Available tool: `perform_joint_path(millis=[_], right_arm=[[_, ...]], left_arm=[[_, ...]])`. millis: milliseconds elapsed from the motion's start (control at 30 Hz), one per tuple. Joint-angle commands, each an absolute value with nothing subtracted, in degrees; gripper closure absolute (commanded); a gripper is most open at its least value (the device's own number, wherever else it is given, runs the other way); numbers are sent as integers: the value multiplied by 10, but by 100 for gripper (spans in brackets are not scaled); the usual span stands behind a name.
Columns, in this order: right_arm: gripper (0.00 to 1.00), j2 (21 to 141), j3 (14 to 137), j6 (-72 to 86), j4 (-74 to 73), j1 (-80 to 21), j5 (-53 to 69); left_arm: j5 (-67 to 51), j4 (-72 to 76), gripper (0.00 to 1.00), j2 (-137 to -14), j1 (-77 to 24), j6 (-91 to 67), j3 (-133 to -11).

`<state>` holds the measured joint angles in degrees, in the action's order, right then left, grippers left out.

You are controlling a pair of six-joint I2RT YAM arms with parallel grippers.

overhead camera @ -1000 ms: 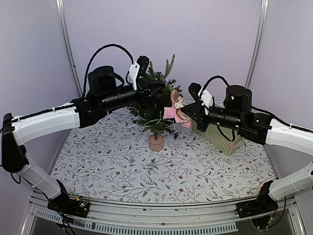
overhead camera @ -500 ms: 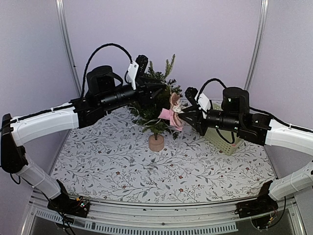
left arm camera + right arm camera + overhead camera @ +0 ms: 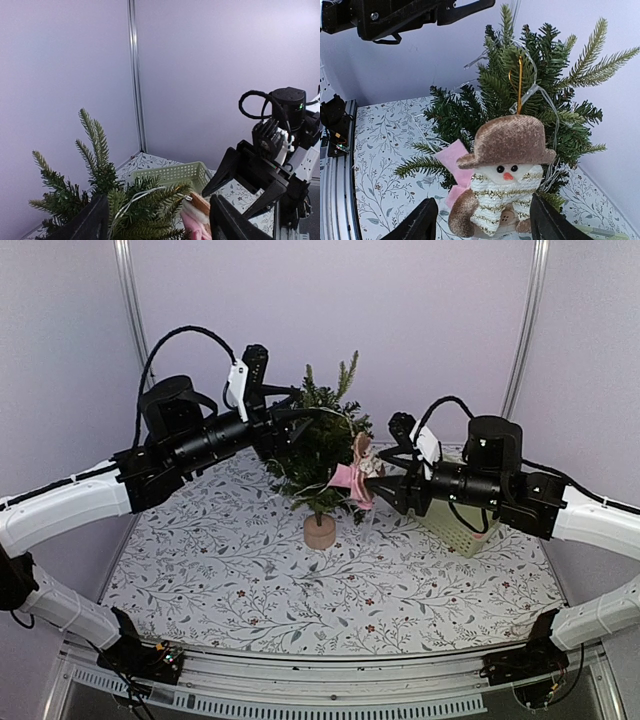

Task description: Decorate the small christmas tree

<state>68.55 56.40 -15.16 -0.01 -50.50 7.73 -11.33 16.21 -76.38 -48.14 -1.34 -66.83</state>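
The small christmas tree (image 3: 322, 445) stands on its tan base (image 3: 320, 532) at the middle back of the table. A snowman ornament (image 3: 509, 172) with a brown hat and a pink bow hangs from a right-side branch by a gold loop (image 3: 519, 85). It also shows in the top view as the snowman (image 3: 358, 472). My right gripper (image 3: 484, 225) is open just in front of the snowman, its fingers apart from it on either side. My left gripper (image 3: 157, 225) is open at the tree's upper left, with green branch tips (image 3: 150, 200) between its fingers.
A pale green perforated basket (image 3: 452, 528) sits to the right of the tree, under my right arm, and shows as the basket (image 3: 170, 176) behind the branches. A thin white cord (image 3: 540, 90) runs through the tree. The floral tablecloth (image 3: 230, 570) covers the table.
Both grippers have opened. The right one let go of the snowman and stayed close to it. The left arm drew back up and to the left. The snowman now hangs from the tree.
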Motion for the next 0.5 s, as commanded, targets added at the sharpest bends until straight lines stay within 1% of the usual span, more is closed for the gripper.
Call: perform_joint_path(millis=[0, 100, 167, 333, 467], right_arm=[[32, 646, 548, -114, 11, -477, 117], [30, 628, 530, -80, 27, -432, 160], [30, 619, 516, -58, 39, -407, 163], [32, 614, 488, -4, 54, -335, 177], [35, 637, 473, 55, 56, -282, 198]], left_arm=[[-96, 182, 29, -714, -477, -26, -634], [-99, 189, 29, -684, -461, -45, -607], [-102, 186, 28, -667, -447, -61, -592], [-87, 174, 28, -612, -401, -103, -523], [-92, 168, 31, -578, -359, -142, -457]])
